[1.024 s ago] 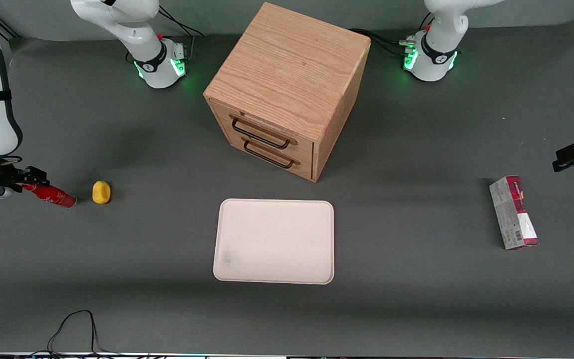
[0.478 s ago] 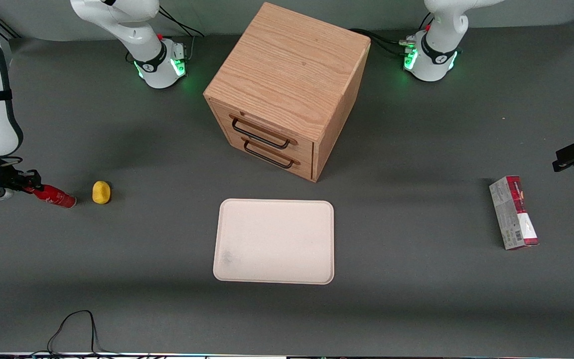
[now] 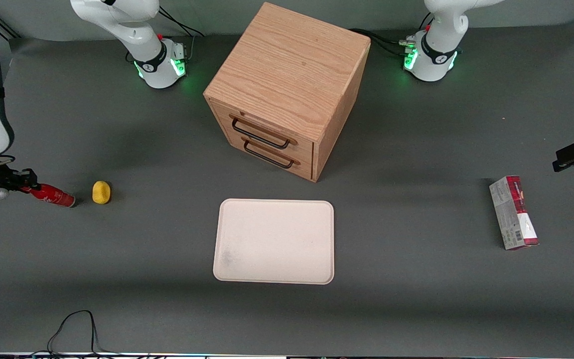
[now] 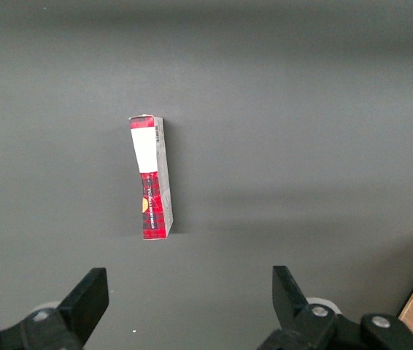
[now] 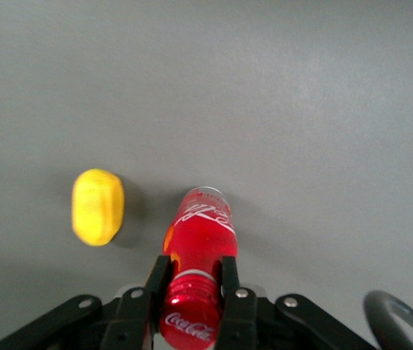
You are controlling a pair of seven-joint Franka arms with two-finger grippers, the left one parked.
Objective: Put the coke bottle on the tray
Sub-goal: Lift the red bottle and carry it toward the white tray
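Hand (image 5: 194, 290) clamped on coke bottle (image 5: 199, 240) neck, low over bench (image 3: 416, 299) at working arm's end. Grasp done; carry to tray (image 3: 274, 241) pending.

a robotics lab: two bench-mounted arms (image 3: 137, 30) on a grey-matted table (image 3: 416, 299)

coke bottle (image 5: 199, 248) neck hidden between jaws, gripper (image 5: 192, 281) body cut off at edge

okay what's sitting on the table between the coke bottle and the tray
A small yellow object, close beside the coke bottle that the gripper holds by its neck. From there to the tray is bare mat, seen in the front view.
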